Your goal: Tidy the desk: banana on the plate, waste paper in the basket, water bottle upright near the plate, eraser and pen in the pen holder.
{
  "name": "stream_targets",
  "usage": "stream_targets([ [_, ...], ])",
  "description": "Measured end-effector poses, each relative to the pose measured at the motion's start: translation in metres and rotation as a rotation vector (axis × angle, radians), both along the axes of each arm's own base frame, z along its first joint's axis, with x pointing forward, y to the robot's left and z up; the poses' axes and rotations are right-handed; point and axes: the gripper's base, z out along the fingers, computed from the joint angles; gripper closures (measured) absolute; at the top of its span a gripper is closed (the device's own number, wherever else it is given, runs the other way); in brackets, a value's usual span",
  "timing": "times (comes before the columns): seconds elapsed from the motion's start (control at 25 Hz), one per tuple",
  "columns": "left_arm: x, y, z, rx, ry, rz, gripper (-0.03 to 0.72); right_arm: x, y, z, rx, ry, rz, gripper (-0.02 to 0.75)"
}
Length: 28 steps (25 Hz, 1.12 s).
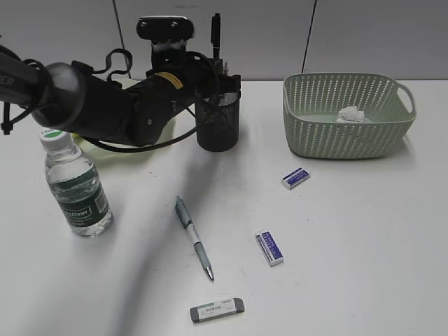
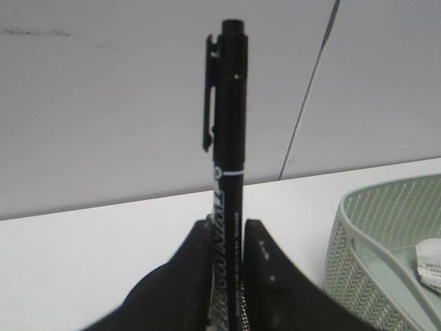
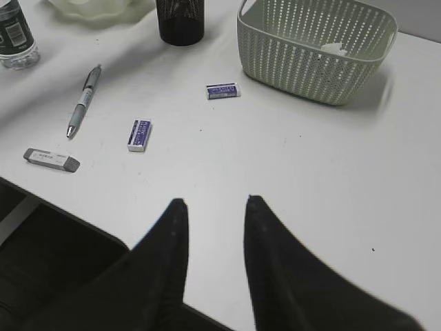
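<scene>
My left gripper [image 2: 227, 231] is shut on an upright black marker pen [image 2: 229, 103], held above the black mesh pen holder [image 1: 218, 122]; the pen's lower end is hidden. The pen also shows in the exterior view [image 1: 215, 35]. A second pen [image 1: 194, 238] lies on the desk [image 1: 350, 231]. Two white-and-blue erasers [image 1: 295, 178] [image 1: 269, 248] and a grey eraser [image 1: 217, 309] lie on the desk too. The water bottle [image 1: 75, 185] stands upright at the left. The plate [image 1: 94, 149] is mostly hidden behind my left arm. The banana is mostly hidden. The waste paper [image 1: 351, 114] lies in the basket [image 1: 322, 136]. My right gripper [image 3: 215, 201] is open and empty.
The desk's front edge [image 3: 89, 224] shows at the lower left of the right wrist view. The basket also shows in the right wrist view [image 3: 310, 65], far right, and the pen holder [image 3: 180, 21] shows at the top of that view. A grey wall stands behind the desk.
</scene>
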Motion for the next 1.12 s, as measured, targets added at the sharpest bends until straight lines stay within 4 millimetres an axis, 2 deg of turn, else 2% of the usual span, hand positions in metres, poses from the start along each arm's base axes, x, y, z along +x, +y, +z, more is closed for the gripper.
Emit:
stream_targets([
  [0.16, 0.0, 0.0, 0.0, 0.0, 0.0, 0.0, 0.454, 0.0, 0.0, 0.0, 0.0, 0.0, 0.0, 0.5],
  [0.24, 0.0, 0.0, 0.0, 0.0, 0.0, 0.0, 0.417, 0.0, 0.0, 0.0, 0.0, 0.0, 0.0, 0.5],
  [0.44, 0.0, 0.0, 0.002, -0.002, -0.002, 0.0, 0.395, 0.0, 0.0, 0.0, 0.0, 0.0, 0.0, 0.5],
  [0.52, -0.002, 0.001, 0.013, -0.011, -0.011, -0.003, 0.394, 0.0, 0.0, 0.0, 0.0, 0.0, 0.0, 0.5],
  [0.72, -0.014, 0.007, 0.07, -0.034, -0.033, -0.031, 0.394, 0.0, 0.0, 0.0, 0.0, 0.0, 0.0, 0.5],
  [0.84, -0.032, 0.018, 0.111, 0.059, 0.006, -0.101, 0.394, 0.0, 0.0, 0.0, 0.0, 0.0, 0.0, 0.5],
  [1.0, -0.065, 0.043, 0.152, 0.273, 0.106, -0.168, 0.394, 0.0, 0.0, 0.0, 0.0, 0.0, 0.0, 0.5],
  [1.12, -0.099, 0.07, 0.182, 0.398, 0.214, -0.176, 0.394, 0.0, 0.0, 0.0, 0.0, 0.0, 0.0, 0.5],
])
